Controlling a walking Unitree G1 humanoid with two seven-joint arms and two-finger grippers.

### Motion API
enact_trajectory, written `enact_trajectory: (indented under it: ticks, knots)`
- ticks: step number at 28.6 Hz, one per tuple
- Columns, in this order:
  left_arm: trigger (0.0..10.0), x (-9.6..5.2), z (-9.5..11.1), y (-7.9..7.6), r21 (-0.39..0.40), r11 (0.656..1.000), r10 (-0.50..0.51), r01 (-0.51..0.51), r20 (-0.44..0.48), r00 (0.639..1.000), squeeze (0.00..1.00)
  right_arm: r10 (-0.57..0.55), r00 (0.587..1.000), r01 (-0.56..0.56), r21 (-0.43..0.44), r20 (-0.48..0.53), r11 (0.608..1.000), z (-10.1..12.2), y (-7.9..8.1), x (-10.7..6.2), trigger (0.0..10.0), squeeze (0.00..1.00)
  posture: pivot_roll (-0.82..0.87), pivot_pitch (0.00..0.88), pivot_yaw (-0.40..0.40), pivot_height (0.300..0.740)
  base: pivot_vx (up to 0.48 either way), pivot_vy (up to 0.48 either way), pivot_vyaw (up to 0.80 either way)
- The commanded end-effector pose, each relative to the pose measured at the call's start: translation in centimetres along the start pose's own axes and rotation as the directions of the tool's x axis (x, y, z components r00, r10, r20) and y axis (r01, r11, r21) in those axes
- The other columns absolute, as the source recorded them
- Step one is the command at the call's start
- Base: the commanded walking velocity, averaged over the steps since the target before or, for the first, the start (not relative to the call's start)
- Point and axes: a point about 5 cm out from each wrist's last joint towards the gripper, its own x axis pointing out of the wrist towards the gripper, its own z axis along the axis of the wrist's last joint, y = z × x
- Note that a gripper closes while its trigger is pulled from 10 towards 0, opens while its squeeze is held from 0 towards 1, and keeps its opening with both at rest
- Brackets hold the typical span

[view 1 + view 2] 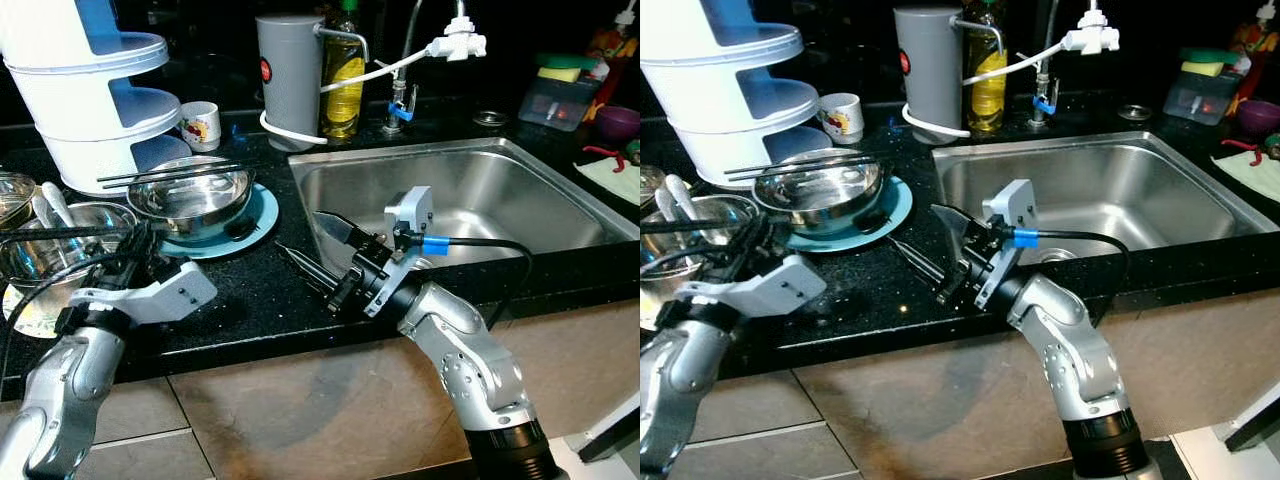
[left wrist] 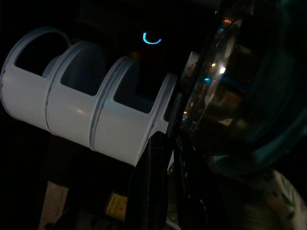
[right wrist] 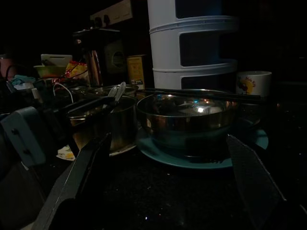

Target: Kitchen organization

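Observation:
A steel bowl [image 1: 190, 195] sits on a teal plate [image 1: 262, 215], and black chopsticks [image 1: 170, 172] lie across its rim. My right gripper [image 1: 297, 230] hovers open just above the black counter, between the plate and the sink [image 1: 480, 190]. Its fingers point at the bowl [image 3: 187, 117], which is centred between them in the right wrist view. Further left, a second steel bowl [image 1: 60, 245] holds spoons, with black chopsticks [image 1: 50, 232] across it. My left gripper [image 1: 135, 245] is at that bowl's right rim, its fingers [image 2: 148, 191] pressed together. Whether it holds those chopsticks is unclear.
A white and blue tiered rack [image 1: 90, 100] stands at the back left with a white mug [image 1: 202, 125] beside it. A grey canister [image 1: 290, 80], an oil bottle [image 1: 343, 70] and the faucet [image 1: 400, 95] line the back. The counter edge runs just below both grippers.

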Motion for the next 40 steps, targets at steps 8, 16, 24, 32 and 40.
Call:
enact_trajectory:
  ticks: [8, 16, 24, 32, 40]
  knots:
    - [0.0, -0.2, -0.3, -0.3, -0.001, 0.999, -0.033, 0.033, 0.001, 0.999, 0.0, 0.018, 1.0, -0.019, 0.003, 0.005, 1.0, 0.1, 0.5, 0.1, 10.0, 0.0, 0.03, 0.159, -0.008, 0.74, 0.0, 0.0, 0.0]
    - [0.0, 0.4, 0.2, 1.1, 0.015, 0.999, 0.03, -0.03, 0.029, 0.999, 0.0, 0.009, 1.0, -0.009, 0.014, 0.015, 1.0, 0.2, 0.4, 0.1, 10.0, 0.0, 0.03, 0.165, -0.005, 0.74, 0.0, 0.0, 0.0]
    - [0.0, 1.2, 1.2, 3.6, 0.024, 0.991, 0.131, -0.133, 0.078, 0.988, 0.0, 0.008, 1.0, -0.009, 0.023, 0.019, 1.0, 0.2, 0.3, 0.1, 10.0, 0.0, 0.03, 0.172, -0.007, 0.74, 0.0, 0.0, 0.0]
    - [0.0, 2.0, 1.8, 5.6, 0.023, 0.98, 0.195, -0.198, 0.101, 0.976, 0.0, 0.012, 1.0, -0.012, 0.031, 0.024, 0.999, 0.2, 0.4, 0.1, 10.0, 0.0, 0.03, 0.173, -0.008, 0.74, 0.0, 0.0, 0.0]
    - [0.0, 2.9, 2.3, 7.4, -0.302, 0.907, 0.322, -0.293, 0.052, 0.945, 0.0, 0.008, 0.999, -0.01, 0.037, 0.036, 0.999, 0.4, 0.3, 0.2, 10.0, 0.0, 0.04, 0.173, -0.006, 0.74, 0.0, 0.0, 0.0]
